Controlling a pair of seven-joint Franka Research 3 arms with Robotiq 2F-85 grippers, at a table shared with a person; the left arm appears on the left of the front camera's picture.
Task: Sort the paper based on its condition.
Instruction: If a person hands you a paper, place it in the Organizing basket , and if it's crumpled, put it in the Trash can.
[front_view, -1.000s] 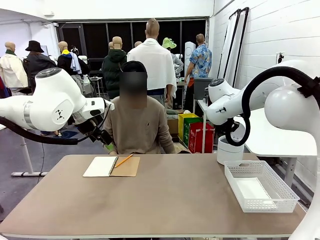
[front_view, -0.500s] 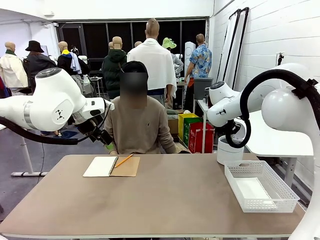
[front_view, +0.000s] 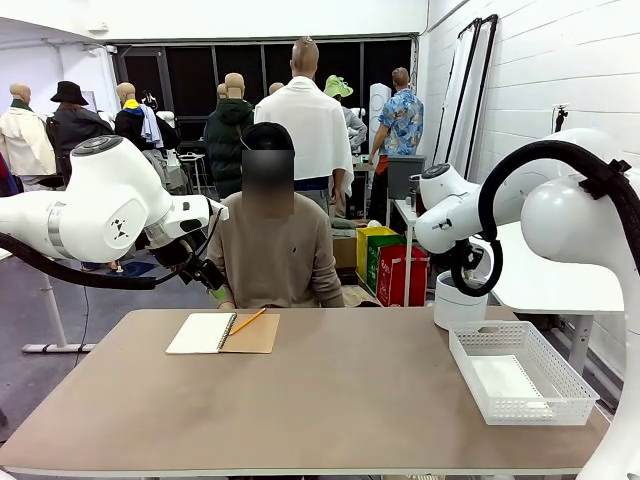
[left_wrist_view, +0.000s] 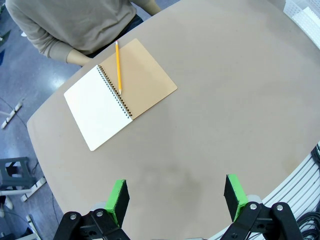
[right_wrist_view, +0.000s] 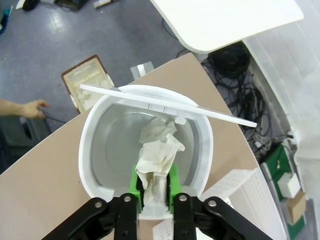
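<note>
Nearest on the worktop, at its right end, sits the white mesh tray with a flat white sheet lying in it — the good-condition pile, by my guess. Mid-worktop is bare. Toward the far edge on the left lies an open spiral notebook with a yellow pencil resting on its brown cover; a seated person is just behind it.

The left pincer hangs released above the worktop, green pads spread wide, nothing between them.

The right pincer is poised over the open mouth of the white bin at the far right corner, lid swung up. A crumpled paper sticks up between its pads, hanging into the bin; the pads sit close on both sides of the wad, though the grip may be loosening — cannot tell for sure.

Risks from here: the wad is light and crinkly, so it could cling to a pad and lift back out when the arm withdraws. The raised lid is close above the paper — a snag on it could flick the wad onto the worktop or the floor. A sideways drift before letting go would drop it beside the bin.
</note>
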